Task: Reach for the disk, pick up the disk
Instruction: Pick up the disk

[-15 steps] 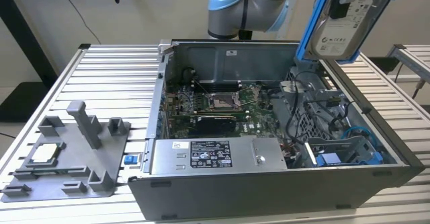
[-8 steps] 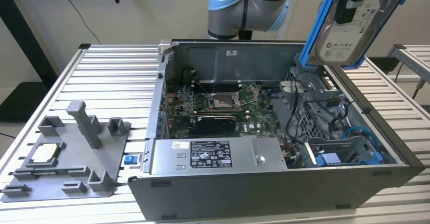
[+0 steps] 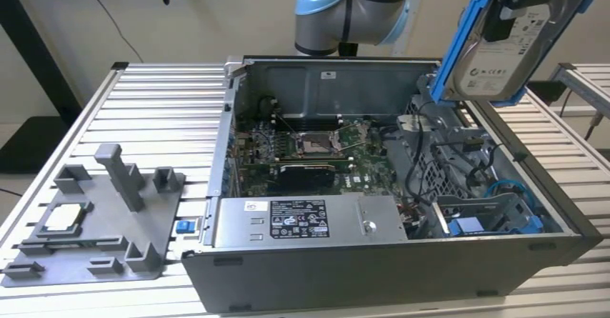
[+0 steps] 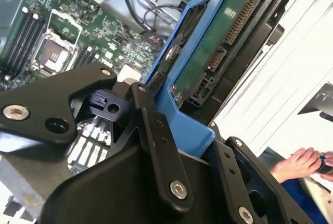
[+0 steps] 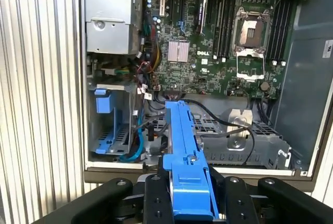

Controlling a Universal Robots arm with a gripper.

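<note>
My claw (image 5: 190, 193) is clamped on the flat faces of the disk (image 3: 505, 53), holding it lifted, tilted on edge, above the open computer case (image 3: 381, 261) on the bench (image 3: 153, 111).

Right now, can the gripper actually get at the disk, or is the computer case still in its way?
Yes, it seems so: the gripper is already shut on the disk by its flat faces, and in the exterior view the disk hangs upright above the open computer case, clear of its walls and cables.
</note>
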